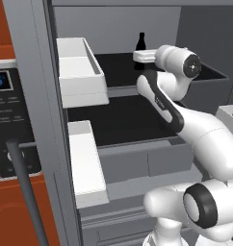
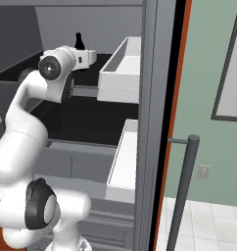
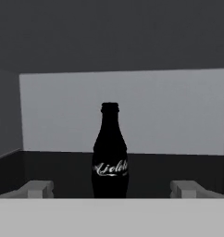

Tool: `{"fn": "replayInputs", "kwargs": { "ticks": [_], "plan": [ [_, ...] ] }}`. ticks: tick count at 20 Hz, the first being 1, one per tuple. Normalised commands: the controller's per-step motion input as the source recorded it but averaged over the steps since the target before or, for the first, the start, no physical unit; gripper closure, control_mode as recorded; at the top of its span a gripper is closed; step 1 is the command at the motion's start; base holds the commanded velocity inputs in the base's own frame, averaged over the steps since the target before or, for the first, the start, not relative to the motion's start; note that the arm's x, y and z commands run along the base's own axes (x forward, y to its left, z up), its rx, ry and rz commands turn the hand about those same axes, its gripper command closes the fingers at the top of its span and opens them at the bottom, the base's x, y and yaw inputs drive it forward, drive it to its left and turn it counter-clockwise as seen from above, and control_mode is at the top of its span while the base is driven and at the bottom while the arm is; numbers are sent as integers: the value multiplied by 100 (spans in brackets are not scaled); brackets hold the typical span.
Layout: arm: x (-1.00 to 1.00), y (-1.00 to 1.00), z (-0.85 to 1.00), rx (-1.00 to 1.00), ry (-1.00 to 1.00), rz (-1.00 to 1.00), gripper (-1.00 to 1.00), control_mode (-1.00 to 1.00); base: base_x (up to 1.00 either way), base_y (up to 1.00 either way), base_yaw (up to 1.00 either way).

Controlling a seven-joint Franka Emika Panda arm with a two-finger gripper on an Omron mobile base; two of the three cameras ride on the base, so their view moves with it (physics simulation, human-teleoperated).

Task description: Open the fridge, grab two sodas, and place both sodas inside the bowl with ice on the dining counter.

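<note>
Inside fridge (image 1: pixel 51 120), soda (image 3: pixel 110 152) upright on black shelf (image 1: pixel 113 120); fingers (image 3: pixel 37 189) apart.

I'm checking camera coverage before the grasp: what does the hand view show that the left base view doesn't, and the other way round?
Hand view alone: the white script label on the soda bottle, and the two fingertips standing wide apart on either side of it, the gripper open.

Left base view alone: the white arm reaching into the open fridge, the white door bins, the lower black shelf and the fridge door's control panel.

Both: one upright dark bottle on the upper black shelf, against the fridge's grey back wall.
</note>
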Motion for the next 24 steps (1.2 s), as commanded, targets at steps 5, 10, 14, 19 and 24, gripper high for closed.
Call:
{"fn": "replayInputs", "kwargs": {
  "ticks": [5, 10, 14, 19, 24],
  "plan": [
    [21, 0, -6, 0, 0, 0, -100, -100, 0, 0, 0],
    [18, 1, -4, 0, 0, 0, -100, -100, 0, 0, 0],
    [17, 4, -3, 0, 0, 0, -100, -100, 0, 0, 0],
    [17, 5, -2, 0, 0, 0, -100, -100, 0, 0, 0],
    [19, 2, 0, 0, 0, 0, -100, -100, 0, 0, 0]
  ]
}}
